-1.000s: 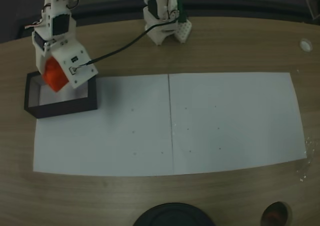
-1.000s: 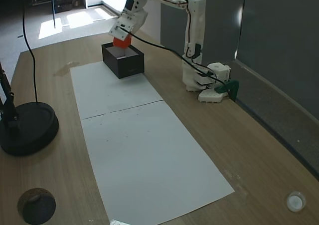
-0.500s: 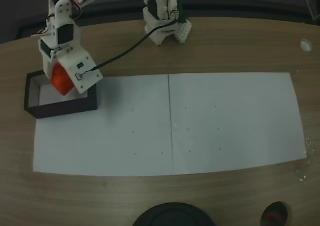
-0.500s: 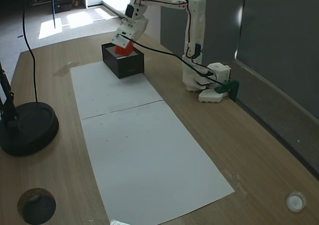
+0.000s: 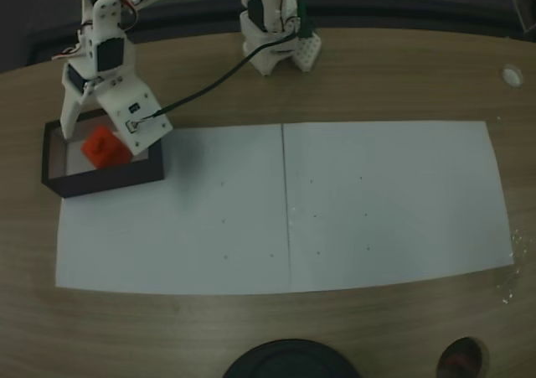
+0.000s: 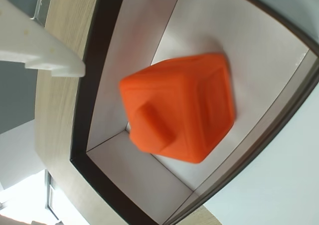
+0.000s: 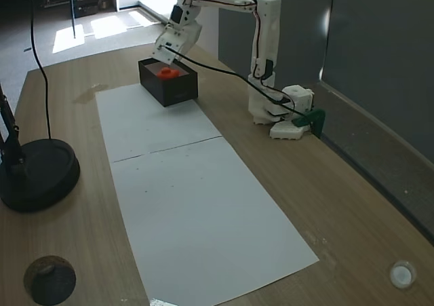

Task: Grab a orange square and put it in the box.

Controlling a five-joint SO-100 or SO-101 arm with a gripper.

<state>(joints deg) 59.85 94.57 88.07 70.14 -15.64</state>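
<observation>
Matt orange plastic square [image 6: 182, 108], thin matt black box [image 5: 105, 179], wood-grain table [image 5: 377, 76], smooth white paper [image 5: 377, 202]

Orange square [image 6: 182, 112] blurred, box [image 6: 94, 60] cropped, wrist view.

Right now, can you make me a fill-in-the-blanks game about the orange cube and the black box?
1. The orange cube lies ______ the black box.
2. The pincer above the box is ______, holding nothing.
3. The box stands on a corner of the white ______.
4. The colour of the floor inside the box is ______.

Missing words: inside; open; paper; white
</observation>
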